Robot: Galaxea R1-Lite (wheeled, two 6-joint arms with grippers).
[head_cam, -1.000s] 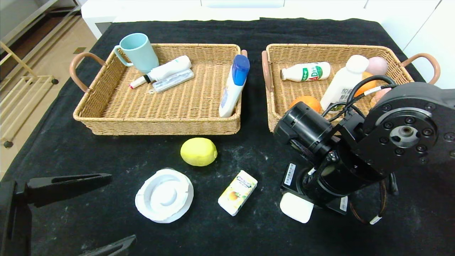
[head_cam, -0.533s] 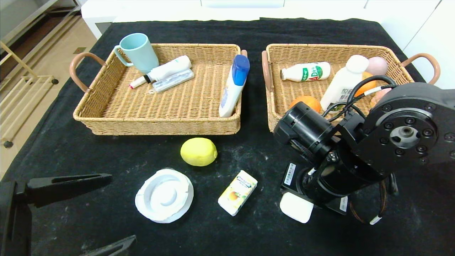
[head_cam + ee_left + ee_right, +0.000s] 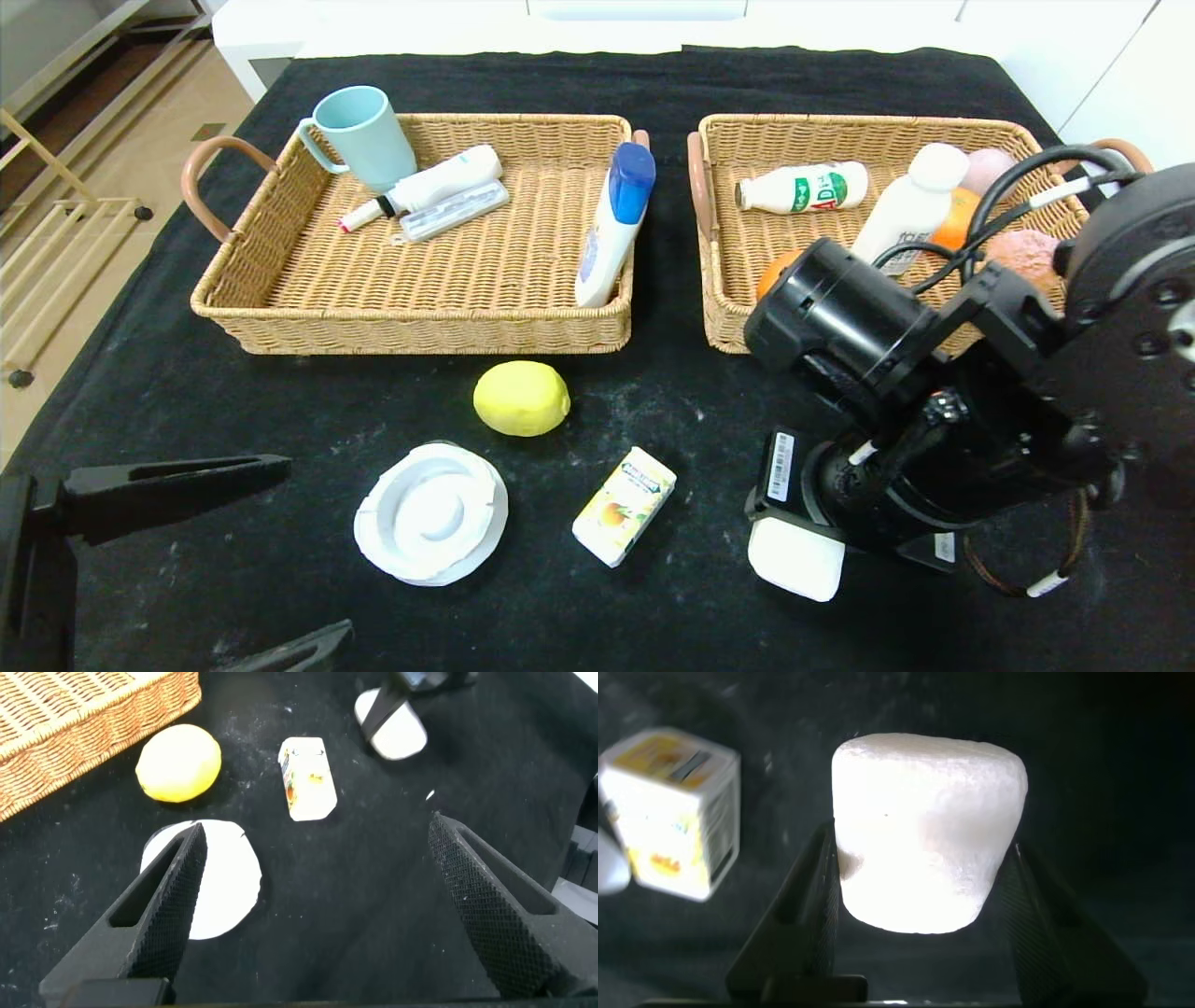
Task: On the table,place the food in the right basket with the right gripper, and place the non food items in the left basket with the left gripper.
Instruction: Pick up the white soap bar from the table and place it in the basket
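Note:
My right gripper [image 3: 798, 546] is shut on a white soft block [image 3: 795, 560] low over the table's front right; in the right wrist view the block [image 3: 926, 831] sits between both fingers [image 3: 814, 896]. A yellow lemon [image 3: 521, 399], a small juice box [image 3: 624, 505] and a white round lid [image 3: 431, 512] lie on the black cloth. My left gripper [image 3: 317, 546] is open and empty at the front left; its wrist view shows the lid [image 3: 229, 882], the lemon [image 3: 179, 762] and the juice box [image 3: 307, 777].
The left basket [image 3: 411, 329] holds a cup [image 3: 364, 135], tubes and a blue-capped bottle [image 3: 613, 224]. The right basket [image 3: 721, 313] holds bottles, oranges and round fruit. My right arm [image 3: 980, 373] covers that basket's front right.
My right arm has shifted to the right and risen a little, and the white block has moved slightly right with it. The left arm has not moved.

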